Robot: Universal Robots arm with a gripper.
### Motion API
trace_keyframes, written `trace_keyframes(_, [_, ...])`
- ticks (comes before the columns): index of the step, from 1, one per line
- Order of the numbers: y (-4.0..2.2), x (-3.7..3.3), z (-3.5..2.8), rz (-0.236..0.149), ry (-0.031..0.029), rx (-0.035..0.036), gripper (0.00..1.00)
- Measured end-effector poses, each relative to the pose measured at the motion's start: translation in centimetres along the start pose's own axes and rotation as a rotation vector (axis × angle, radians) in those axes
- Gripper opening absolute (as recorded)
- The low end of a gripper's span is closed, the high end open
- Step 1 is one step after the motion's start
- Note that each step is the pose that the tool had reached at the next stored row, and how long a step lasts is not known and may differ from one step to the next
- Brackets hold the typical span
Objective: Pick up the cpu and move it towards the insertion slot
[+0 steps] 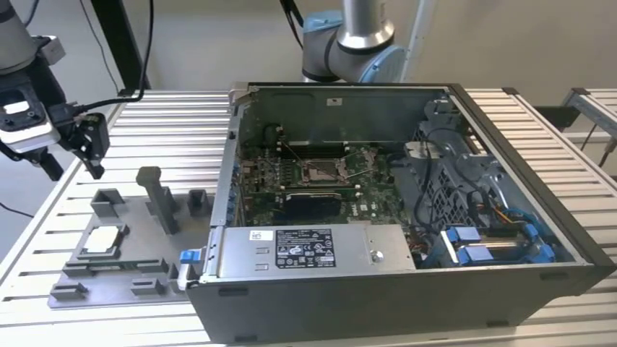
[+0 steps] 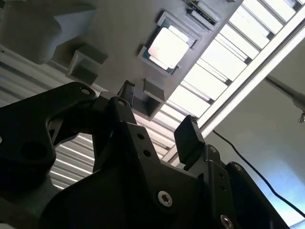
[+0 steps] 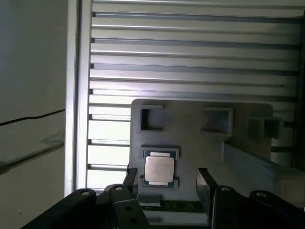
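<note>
The cpu [image 1: 103, 242], a small pale silvery square, lies flat in a seat of the grey fixture plate [image 1: 126, 278] at the exterior view's left. Both wrist views show the cpu [image 3: 159, 169] [image 2: 167, 47] in that seat. My gripper [image 1: 77, 163] hangs well above the plate's far end, open and holding nothing. In the first wrist view the gripper [image 3: 167, 183] has its black fingers [image 3: 205, 183] spread to either side of the chip. The gripper [image 2: 158, 114] stands apart from the chip. The insertion slot [image 1: 323, 170] sits on the green board inside the open computer case [image 1: 405, 303].
Upright grey fixture blocks [image 1: 159, 199] stand on the plate between my gripper and the case wall. A silver power supply box [image 1: 313, 249] lies along the case's near side, with blue cable clips [image 1: 482, 249] to the exterior view's right. All of it rests on a slatted metal table [image 1: 164, 119].
</note>
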State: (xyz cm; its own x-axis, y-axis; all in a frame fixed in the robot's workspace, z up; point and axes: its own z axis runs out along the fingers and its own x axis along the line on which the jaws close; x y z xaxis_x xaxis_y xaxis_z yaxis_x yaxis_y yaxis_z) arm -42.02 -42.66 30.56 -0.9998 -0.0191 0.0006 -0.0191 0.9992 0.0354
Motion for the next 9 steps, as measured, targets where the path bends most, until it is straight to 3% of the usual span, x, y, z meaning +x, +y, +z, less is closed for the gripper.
trace_keyframes(5, [-0.10, 0.01, 1.11, 0.002, -0.0002, 0.0000, 1.00])
trace_keyframes(9, [-0.52, 0.01, 1.99, 0.003, 0.0000, 0.0001, 1.00])
